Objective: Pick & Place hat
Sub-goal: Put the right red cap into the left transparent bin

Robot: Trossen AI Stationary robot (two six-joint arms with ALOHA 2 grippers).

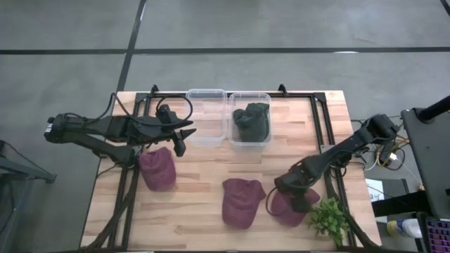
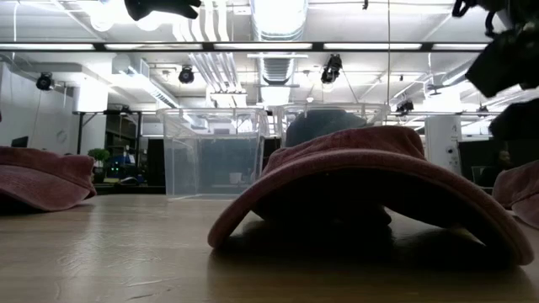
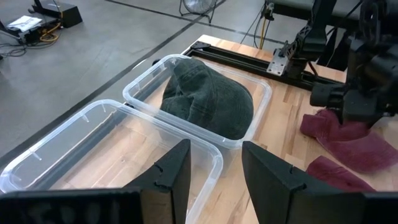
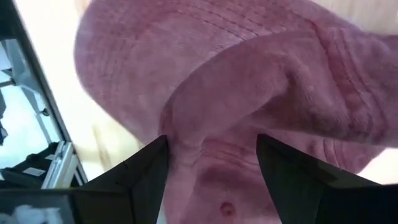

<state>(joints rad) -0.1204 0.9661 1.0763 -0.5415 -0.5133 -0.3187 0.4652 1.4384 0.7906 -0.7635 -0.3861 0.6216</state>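
Three maroon hats lie on the table in the high view: one on the left point(image 1: 157, 169), one in the middle point(image 1: 241, 202) and one on the right point(image 1: 292, 208). A dark green hat point(image 1: 252, 121) sits in the right clear bin point(image 1: 250, 144). The left clear bin point(image 1: 206, 116) holds nothing. My left gripper point(image 1: 180, 140) hangs open beside that bin's near left corner, above the table, with its fingers point(image 3: 214, 149) apart. My right gripper point(image 1: 297, 197) is open and low over the right maroon hat. Its fingers stand on either side of a raised fold point(image 4: 211, 140). My right gripper comes at the right maroon hat from above, its open fingers point(image 4: 149, 168) straddling a raised fold of the crown point(image 4: 236, 93). I cannot tell whether the fingers touch the cloth. The hat lies on the table.
A small green plant point(image 1: 328, 219) stands at the near right corner, close to the right hat. Black rails point(image 1: 320, 123) run along both table sides. In the low view the middle hat point(image 2: 337, 185) fills the foreground, with the bins point(image 2: 210, 156) behind it.
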